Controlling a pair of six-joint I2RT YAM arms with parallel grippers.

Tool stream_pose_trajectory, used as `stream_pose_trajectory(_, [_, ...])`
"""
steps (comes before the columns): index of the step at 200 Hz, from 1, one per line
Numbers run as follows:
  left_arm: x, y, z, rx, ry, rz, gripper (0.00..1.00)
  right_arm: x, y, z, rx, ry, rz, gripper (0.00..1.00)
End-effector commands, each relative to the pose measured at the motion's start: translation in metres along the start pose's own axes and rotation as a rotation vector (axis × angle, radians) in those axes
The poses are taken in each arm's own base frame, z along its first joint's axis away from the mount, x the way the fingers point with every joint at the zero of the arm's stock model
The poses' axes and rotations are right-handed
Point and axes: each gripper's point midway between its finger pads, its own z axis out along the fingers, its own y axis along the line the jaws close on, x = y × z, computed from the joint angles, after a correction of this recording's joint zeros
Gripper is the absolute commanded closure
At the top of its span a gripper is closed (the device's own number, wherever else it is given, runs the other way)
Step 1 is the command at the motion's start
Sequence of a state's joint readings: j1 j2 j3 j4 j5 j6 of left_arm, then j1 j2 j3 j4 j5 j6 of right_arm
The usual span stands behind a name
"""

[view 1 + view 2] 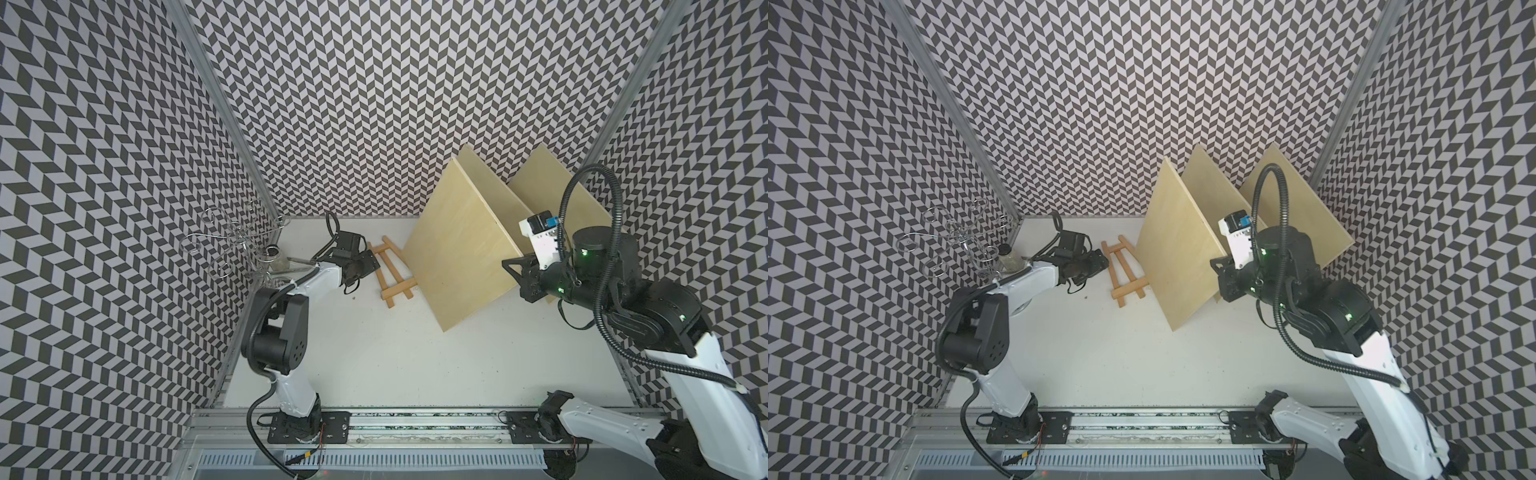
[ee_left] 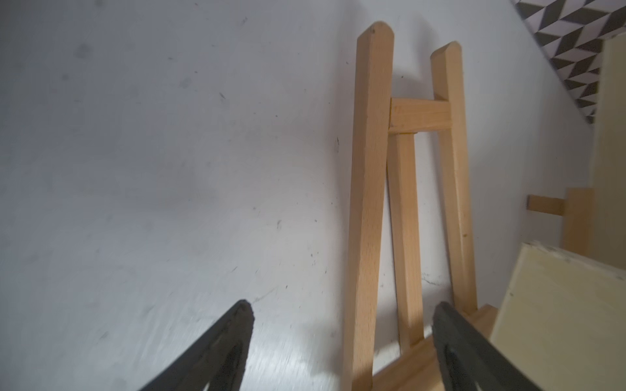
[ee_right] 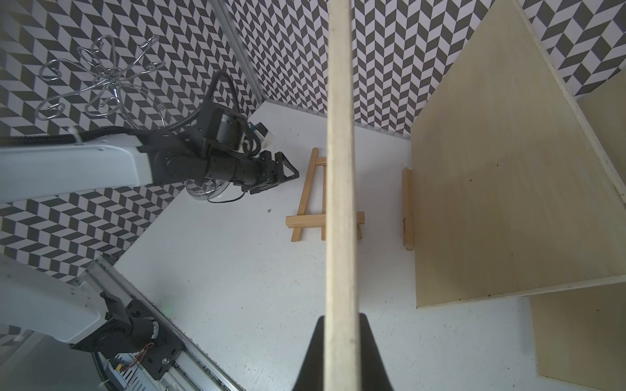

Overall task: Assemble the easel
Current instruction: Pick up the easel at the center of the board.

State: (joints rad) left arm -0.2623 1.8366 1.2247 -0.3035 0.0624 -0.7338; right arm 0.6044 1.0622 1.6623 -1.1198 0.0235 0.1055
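White tabletop [image 1: 374, 353], chevron-patterned walls [image 1: 374, 104] | small light-wood A-frame easel [image 1: 398, 288] lies flat beside thin pale plywood panel [image 3: 338, 169] | left gripper [image 2: 343, 306] spread wide over its legs, right gripper [image 3: 342, 318] clamped on panel edge | easel likely light, stiff; grasp one leg mid-length.

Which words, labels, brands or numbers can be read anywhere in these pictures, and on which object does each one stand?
No text can be read in any view.
Small dark marks on the right arm's white wrist camera housing: too small to read.
Faint reddish mark on the loose wooden bar, lying apart from the easel frame: too blurred to tell whether it is writing.
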Motion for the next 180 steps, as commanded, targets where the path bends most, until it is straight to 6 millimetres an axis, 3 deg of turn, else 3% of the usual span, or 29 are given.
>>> stream_pose_trajectory(1, [-0.006,-0.006,0.027,-0.054,-0.010,-0.001,0.19,-0.016,-0.010,0.000,0.062,-0.085,-0.053,1.00])
stream_pose_trajectory(34, [-0.003,-0.009,0.060,-0.131,0.014,0.029,0.30,-0.016,-0.008,-0.003,0.048,-0.098,-0.049,1.00])
stream_pose_trajectory(75, [0.017,0.004,0.084,-0.179,0.085,0.012,0.60,-0.016,-0.009,-0.003,0.053,-0.107,-0.056,1.00])
stream_pose_trajectory(108, [0.011,0.003,0.086,-0.206,0.076,0.025,0.90,-0.021,-0.008,-0.002,0.047,-0.125,-0.052,1.00])
stream_pose_trajectory(123, [-0.006,-0.002,0.074,-0.222,0.032,0.051,1.00,-0.025,-0.012,-0.005,0.074,-0.137,-0.050,1.00])
stream_pose_trajectory(156, [-0.063,-0.012,0.015,-0.281,-0.192,0.096,1.00,-0.040,-0.031,-0.016,0.189,-0.188,-0.038,1.00])
stream_pose_trajectory(180, [-0.092,-0.023,-0.026,-0.205,-0.278,0.053,1.00,-0.038,-0.036,-0.014,0.224,-0.176,-0.039,1.00])
